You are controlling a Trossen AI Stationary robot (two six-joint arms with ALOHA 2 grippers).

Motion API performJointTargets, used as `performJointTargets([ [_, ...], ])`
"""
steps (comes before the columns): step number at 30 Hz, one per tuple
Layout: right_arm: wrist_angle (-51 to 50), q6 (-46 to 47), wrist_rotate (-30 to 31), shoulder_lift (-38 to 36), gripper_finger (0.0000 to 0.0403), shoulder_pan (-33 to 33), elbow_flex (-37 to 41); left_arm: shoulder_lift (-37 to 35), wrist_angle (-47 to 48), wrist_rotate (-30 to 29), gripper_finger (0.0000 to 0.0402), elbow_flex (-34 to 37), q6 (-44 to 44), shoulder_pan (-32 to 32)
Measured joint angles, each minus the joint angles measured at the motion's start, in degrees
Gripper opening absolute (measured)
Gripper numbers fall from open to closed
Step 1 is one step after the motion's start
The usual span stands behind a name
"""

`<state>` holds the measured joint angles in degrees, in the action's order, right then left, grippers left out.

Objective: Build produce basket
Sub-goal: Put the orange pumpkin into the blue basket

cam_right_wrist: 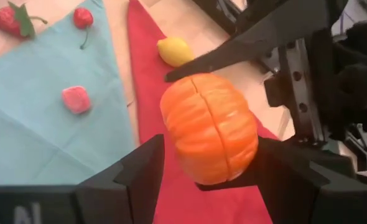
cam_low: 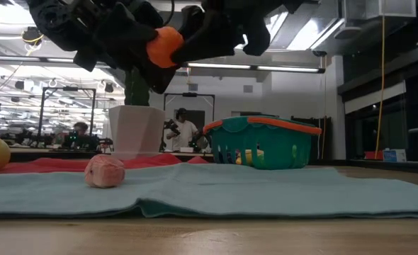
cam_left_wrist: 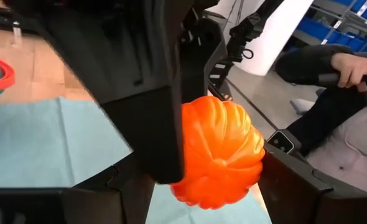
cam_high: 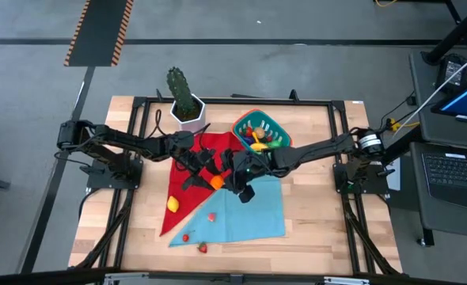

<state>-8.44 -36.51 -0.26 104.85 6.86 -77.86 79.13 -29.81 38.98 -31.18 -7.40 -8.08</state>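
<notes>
Holding the ribbed orange plastic fruit [cam_high: 215, 181] in mid-air over the red cloth [cam_high: 187, 192] — your left gripper [cam_left_wrist: 221, 162] pinches it, jaws pressed against its sides; your right gripper is around it but not yet closed. Your teal slotted basket with orange-red rim [cam_high: 259, 131] sits just beyond, already holding produce.

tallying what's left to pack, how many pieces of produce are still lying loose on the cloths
4: a lemon on the red cloth, a pink piece on the blue cloth, a cherry and a strawberry near its front edge. The arms may hide others.
</notes>
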Motion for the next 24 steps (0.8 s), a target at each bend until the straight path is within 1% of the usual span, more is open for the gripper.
performJointTargets([
  [13, 3.08, -0.04, -0.08, 1.25, 0.0230, -0.01, 0.03, -0.04, -0.04, -0.88, 0.0234, -0.06, 0.46, -0.03],
  [24, 3.63, -0.04, -0.06, 1.27, 0.0230, 0.04, 0.03, -0.04, 0.37, -1.10, 0.0234, -0.06, 0.48, -0.04],
])
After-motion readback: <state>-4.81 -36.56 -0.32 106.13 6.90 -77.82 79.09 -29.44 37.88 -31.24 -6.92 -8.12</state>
